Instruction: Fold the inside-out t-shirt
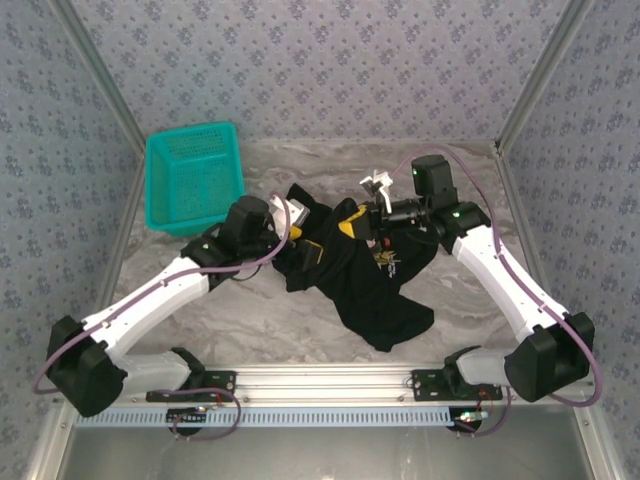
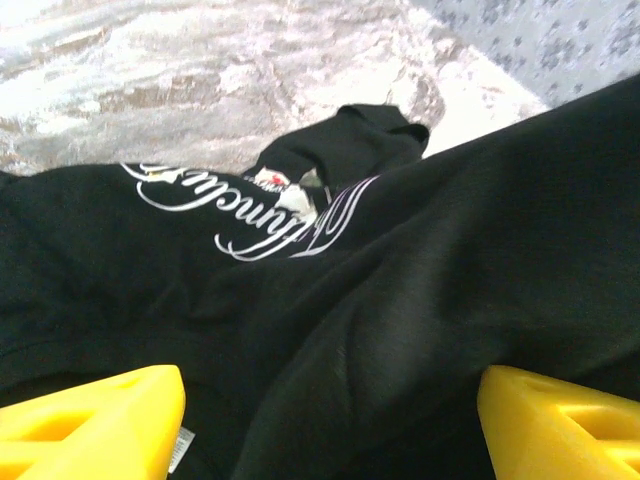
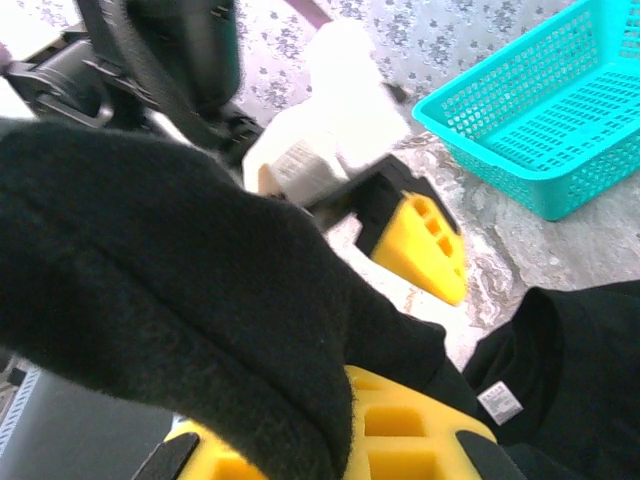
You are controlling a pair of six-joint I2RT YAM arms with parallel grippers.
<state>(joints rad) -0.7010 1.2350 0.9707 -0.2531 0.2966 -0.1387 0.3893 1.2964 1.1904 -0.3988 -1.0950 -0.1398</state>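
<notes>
While the soft black short-sleeved cloth t-shirt (image 1: 355, 280) lies crumpled at the middle of the grey marble-patterned desk (image 1: 240, 320), both arms lean in over it from the near edge. Seen from above, the left hand (image 1: 288, 216) sits at the t-shirt's 10 o'clock edge and the right hand (image 1: 355, 228) at its 12 o'clock. The two are near each other with bunched cloth between them. One loose flap of the garment trails out toward 5 o'clock and ends flat on the desk. A teal plastic mesh basket (image 1: 195, 180) stands farther out at 10 o'clock, apart from the cloth.

Through the left wrist camera, the left hand (image 2: 332, 390) is spread wide. Its yellow fingers (image 2: 90, 425) sit at 7 and 5 o'clock of the picture, and a thick black fold lies in the gap without being pinched. White script lettering (image 2: 260, 215) runs across the cloth just beyond, and bare desk shows at 12 o'clock.

Through the right wrist camera, the right hand (image 3: 410, 425) has its yellow fingers drawn together at 6 o'clock. They are clamped on a fold of the t-shirt that rises over them toward 9 o'clock. A small white label (image 3: 500, 402) shows on the cloth at 4 o'clock, and the basket sits at 2 o'clock.
</notes>
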